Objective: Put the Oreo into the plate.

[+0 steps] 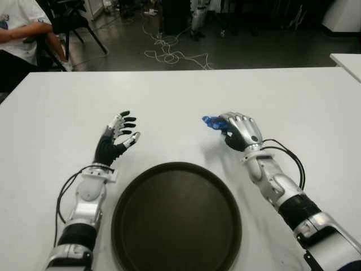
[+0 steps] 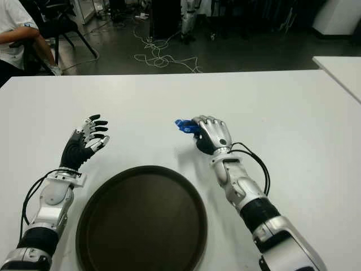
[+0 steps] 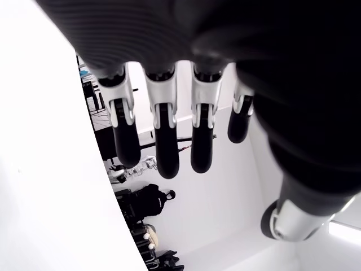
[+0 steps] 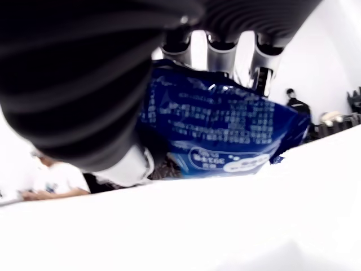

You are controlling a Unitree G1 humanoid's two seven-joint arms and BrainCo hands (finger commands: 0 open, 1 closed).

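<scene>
- Right wrist view shows the right hand (image 4: pixel 186 84) with its fingers wrapped over a blue Oreo packet (image 4: pixel 220 130), the packet pinched against the palm just above the white table (image 4: pixel 225 226).
- From the head camera, the same hand (image 1: pixel 240 131) sits beyond the plate's right rim, with one crinkled end of the packet (image 1: pixel 212 122) poking out toward the middle of the table.
- A dark round plate (image 1: pixel 130 226) lies near the robot, between the two forearms, with nothing in it.
- Left hand (image 1: pixel 119 136) shows to the left of the plate, fingers spread and holding nothing.
- Likely step: lift the packet and carry it to the plate.
- To do it well, keep the grip firm on the slippery wrapper, raise it clear of the raised rim, and travel back toward the robot and inward.
- Release only once the packet is over the plate's centre and low, so it cannot bounce out.
- A seated person (image 1: pixel 22 28) shows at the far left, well apart from the work.
</scene>
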